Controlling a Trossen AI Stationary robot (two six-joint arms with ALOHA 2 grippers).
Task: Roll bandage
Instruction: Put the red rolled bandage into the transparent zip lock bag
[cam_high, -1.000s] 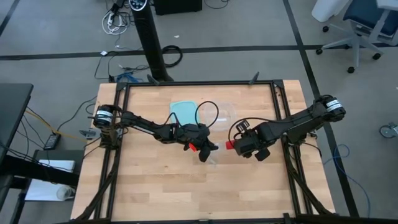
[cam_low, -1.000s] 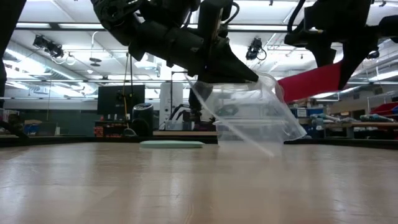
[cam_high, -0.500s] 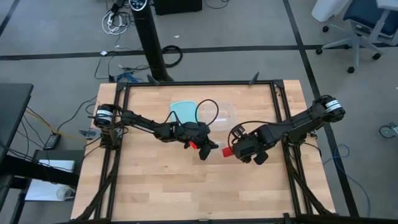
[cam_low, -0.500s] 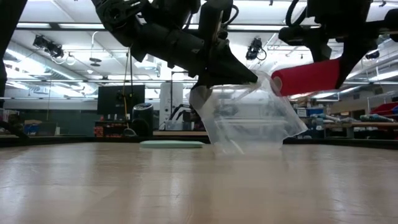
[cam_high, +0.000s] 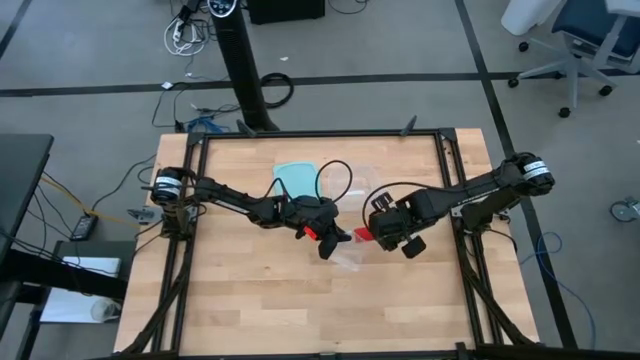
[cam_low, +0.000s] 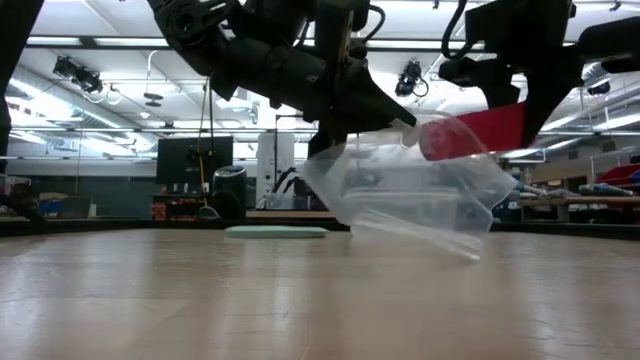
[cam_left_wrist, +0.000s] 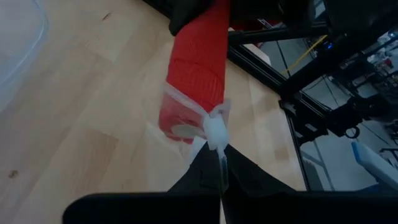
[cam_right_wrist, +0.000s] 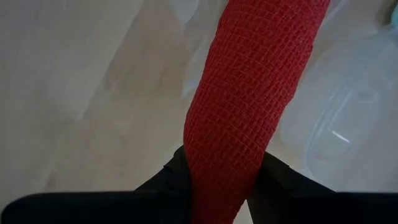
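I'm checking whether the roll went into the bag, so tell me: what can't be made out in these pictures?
- High view: how far the red bandage roll sits inside the clear plastic bag; too small, arms overlap it.
- Low view: the left tool pinch on the bag's rim; the dark arm blocks it.
- Right wrist view: the right tool fingertips, covered by the roll.
- Left wrist view: the roll's far end, hidden by the right arm.

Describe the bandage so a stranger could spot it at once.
Start at the middle of the wooden table, where the two grippers meet. The bandage is the red roll in the right gripper, its end inside the clear plastic bag that the left gripper pinches. Nothing else there is red cloth.
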